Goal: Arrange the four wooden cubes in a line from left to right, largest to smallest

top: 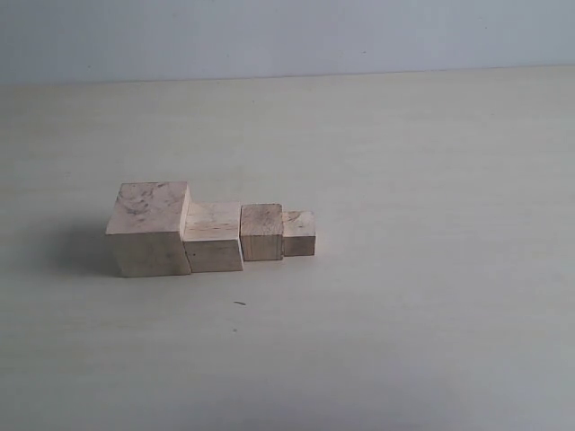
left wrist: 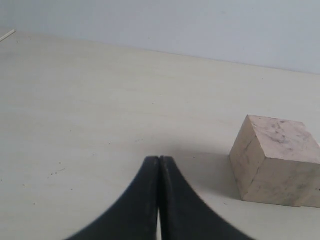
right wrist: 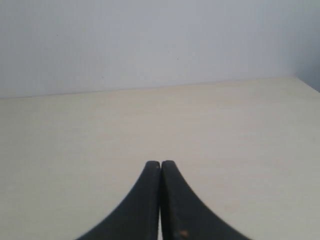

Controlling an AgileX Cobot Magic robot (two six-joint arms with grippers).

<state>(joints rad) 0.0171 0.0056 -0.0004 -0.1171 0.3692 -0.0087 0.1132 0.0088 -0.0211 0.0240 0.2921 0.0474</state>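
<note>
On the table [top: 404, 314], a little toward 9 o'clock from the middle of the exterior view, stands a single row. The largest cube [top: 148, 229] (grey mottling on its top face) is at the 9 o'clock end. The second cube [top: 213, 238] touches its 3 o'clock side. Next come the third cube [top: 261, 232], slightly browner, and the smallest cube [top: 298, 233] at the 3 o'clock end, each close against its neighbour. The left gripper [left wrist: 159, 161] hangs low over the table with its jaws pressed together, holding nothing, and the largest cube is near it but apart. The right gripper [right wrist: 160, 164] is likewise closed and empty above the table.
</note>
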